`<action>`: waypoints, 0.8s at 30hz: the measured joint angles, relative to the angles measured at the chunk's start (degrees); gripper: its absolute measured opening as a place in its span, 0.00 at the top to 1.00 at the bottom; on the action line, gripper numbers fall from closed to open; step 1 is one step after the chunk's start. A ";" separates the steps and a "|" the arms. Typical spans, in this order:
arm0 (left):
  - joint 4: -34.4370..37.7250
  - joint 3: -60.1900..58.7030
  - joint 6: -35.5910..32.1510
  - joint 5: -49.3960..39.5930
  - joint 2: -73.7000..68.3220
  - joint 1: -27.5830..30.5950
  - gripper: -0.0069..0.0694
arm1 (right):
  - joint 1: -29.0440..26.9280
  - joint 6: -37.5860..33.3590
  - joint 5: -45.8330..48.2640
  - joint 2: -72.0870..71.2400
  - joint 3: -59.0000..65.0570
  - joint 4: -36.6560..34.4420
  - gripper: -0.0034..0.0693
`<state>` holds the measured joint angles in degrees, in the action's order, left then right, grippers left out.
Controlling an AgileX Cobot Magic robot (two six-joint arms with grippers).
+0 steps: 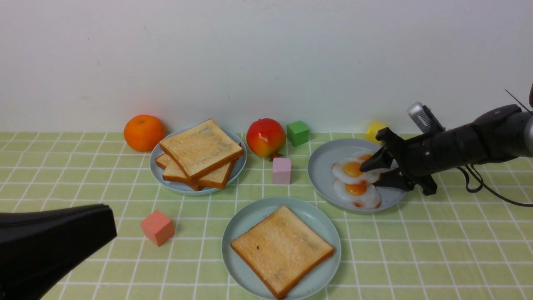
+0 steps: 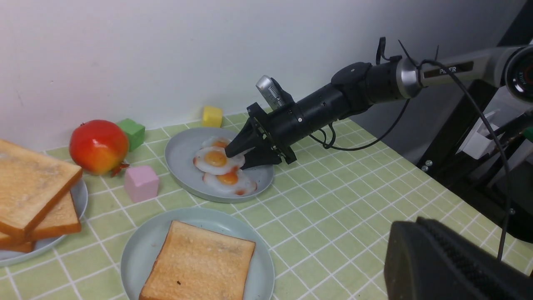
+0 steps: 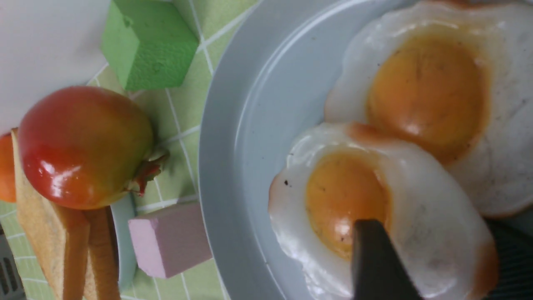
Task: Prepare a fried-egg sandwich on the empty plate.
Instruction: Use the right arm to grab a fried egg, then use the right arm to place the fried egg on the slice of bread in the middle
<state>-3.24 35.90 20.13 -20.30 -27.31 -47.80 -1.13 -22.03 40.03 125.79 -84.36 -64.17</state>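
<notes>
The pale mint plate (image 1: 322, 227) sits front centre and holds one toast slice (image 1: 282, 249); both also show in the left wrist view, plate (image 2: 141, 246) and slice (image 2: 198, 264). Three overlapping fried eggs lie on a grey-blue plate (image 1: 322, 166) at right. My right gripper (image 1: 368, 176) is low over them with its jaws apart around the middle egg (image 1: 349, 170). In the right wrist view one finger (image 3: 374, 258) lies over that egg's yolk (image 3: 341, 196) and the other is at its edge. My left gripper (image 1: 110, 227) hangs shut and empty at the front left.
A stack of toast slices (image 1: 200, 150) sits on a light-blue plate (image 1: 179, 187) at back left. An orange (image 1: 144, 132), a pomegranate (image 1: 265, 136), and green (image 1: 298, 132), yellow (image 1: 374, 130), pink (image 1: 281, 170) and coral (image 1: 157, 227) cubes stand around the plates.
</notes>
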 joint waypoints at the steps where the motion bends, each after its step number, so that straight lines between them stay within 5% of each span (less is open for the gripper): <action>1: 0.00 0.00 0.00 0.00 0.00 0.00 0.93 | 0.00 -0.12 0.00 0.00 0.00 0.00 0.61; 6: 0.00 0.00 0.00 0.00 0.00 0.00 0.93 | 0.00 -0.38 0.35 -0.61 0.00 -2.66 0.85; 17: -0.39 0.00 0.00 -0.05 0.00 0.00 0.92 | 0.15 -8.72 11.56 -9.27 0.50 -8.53 0.85; 20: -1.30 0.00 0.00 -0.58 0.00 0.00 0.92 | 2.49 -10.25 18.59 -16.91 5.30 -8.08 0.85; 24: -2.44 0.00 0.00 -2.63 0.00 0.00 0.92 | 8.83 -10.91 16.60 -23.69 15.80 -5.84 0.85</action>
<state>-5.68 35.90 20.13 -22.92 -27.31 -47.80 7.70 -32.95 56.63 102.10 -68.56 -70.01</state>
